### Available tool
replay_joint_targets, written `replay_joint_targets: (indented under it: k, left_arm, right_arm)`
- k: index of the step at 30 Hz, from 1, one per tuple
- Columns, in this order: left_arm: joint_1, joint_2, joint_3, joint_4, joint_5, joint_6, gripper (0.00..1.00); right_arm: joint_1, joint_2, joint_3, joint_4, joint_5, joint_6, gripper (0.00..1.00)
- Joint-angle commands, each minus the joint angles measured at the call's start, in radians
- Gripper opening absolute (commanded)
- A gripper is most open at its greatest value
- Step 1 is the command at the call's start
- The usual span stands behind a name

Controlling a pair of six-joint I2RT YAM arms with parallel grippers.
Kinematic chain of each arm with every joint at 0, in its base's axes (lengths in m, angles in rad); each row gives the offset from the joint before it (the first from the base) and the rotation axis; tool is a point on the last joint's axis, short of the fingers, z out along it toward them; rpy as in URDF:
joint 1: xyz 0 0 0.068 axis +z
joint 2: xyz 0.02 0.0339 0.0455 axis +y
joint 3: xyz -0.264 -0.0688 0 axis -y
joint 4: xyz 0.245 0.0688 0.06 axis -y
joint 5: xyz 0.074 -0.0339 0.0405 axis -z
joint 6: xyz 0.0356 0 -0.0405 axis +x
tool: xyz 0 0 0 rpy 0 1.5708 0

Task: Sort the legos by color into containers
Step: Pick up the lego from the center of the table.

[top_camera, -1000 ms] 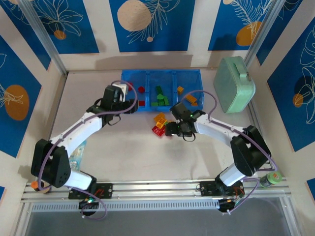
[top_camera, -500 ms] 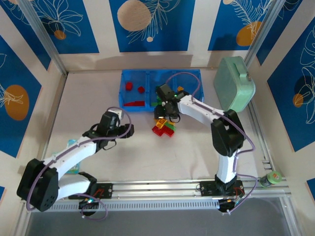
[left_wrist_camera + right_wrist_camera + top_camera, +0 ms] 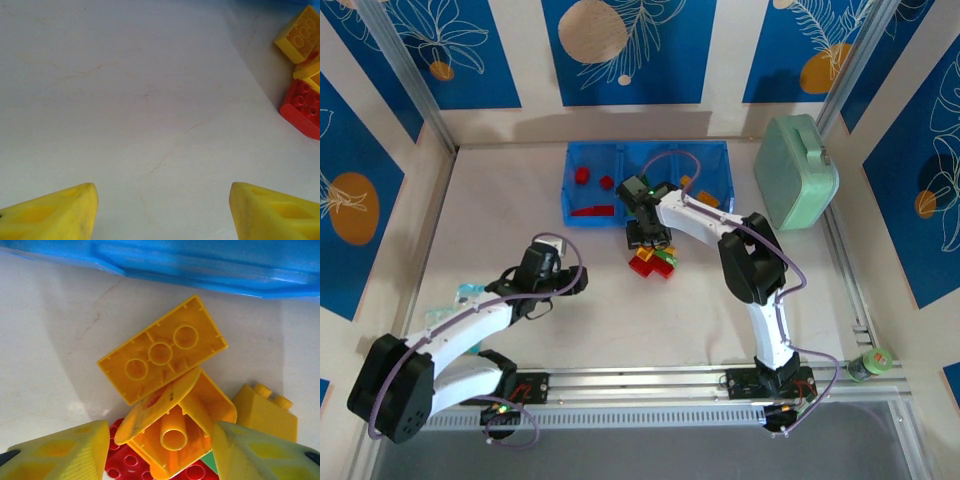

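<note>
Several legos point(image 3: 160, 355) lie heaped on the bench point(image 3: 50, 340) just in front of the blue tray point(image 3: 210, 265), and the right pincer point(image 3: 159, 437), half-open astride a tipped hollow yellow brick point(image 3: 197, 405), should, I reckon, centre and sink lower before squeezing, lest neighbours get dragged.

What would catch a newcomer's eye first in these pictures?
Probably the jumble of red, green and orange-yellow studded plastic bricks on the pale table just in front of the translucent blue plastic tray, with the right pincer over it. In the right wrist view a flat orange-yellow brick lies hollow side up. A mint green rounded case stands at the far right.
</note>
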Motion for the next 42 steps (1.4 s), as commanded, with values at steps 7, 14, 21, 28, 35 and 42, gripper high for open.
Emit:
replay_joint_targets:
  k: [7, 14, 21, 28, 35, 42]
  left_arm:
    - [-0.01, -0.023, -0.016, 0.026, -0.013, -0.004, 0.7]
    - [-0.01, -0.017, -0.015, 0.038, -0.007, -0.004, 0.7]
    - [-0.009, -0.009, -0.008, 0.037, -0.005, -0.003, 0.69]
    - [-0.01, 0.009, -0.004, 0.049, 0.0, -0.002, 0.69]
    - [-0.01, 0.018, -0.004, 0.054, 0.002, -0.001, 0.69]
    - [-0.011, 0.027, -0.007, 0.064, 0.005, 0.0, 0.68]
  right_arm:
    - [0.043, 0.036, 0.021, -0.082, 0.068, 0.042, 0.69]
    - [0.032, 0.048, 0.031, -0.09, 0.085, 0.035, 0.71]
    - [0.021, 0.075, 0.037, -0.083, 0.075, 0.029, 0.7]
    - [0.009, 0.091, 0.059, -0.079, 0.072, 0.012, 0.65]
    - [0.006, 0.106, 0.054, -0.08, 0.065, 0.011, 0.62]
    - [0.007, 0.121, 0.046, -0.076, 0.063, 0.014, 0.63]
